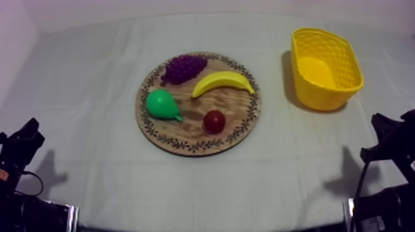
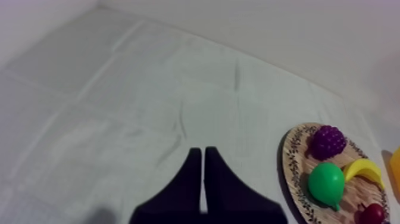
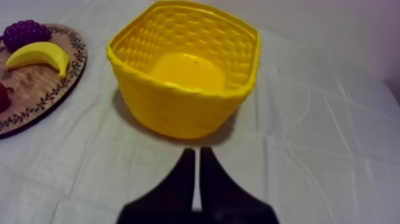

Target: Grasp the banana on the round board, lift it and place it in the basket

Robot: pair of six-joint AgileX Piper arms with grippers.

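- Banana [image 1: 222, 82] lies on board [image 1: 185, 145], beside grapes [image 1: 184, 66]; basket [image 1: 324, 95] empty, well apart to the right.
- Left gripper [image 2: 203, 156]: fingers pressed together, nothing held.
- Right gripper [image 3: 196, 156]: same, closed and empty, facing basket.
- Step: pick not yet begun. Next, by my judgement: right gripper, being nearer, opens and reaches for banana's middle.
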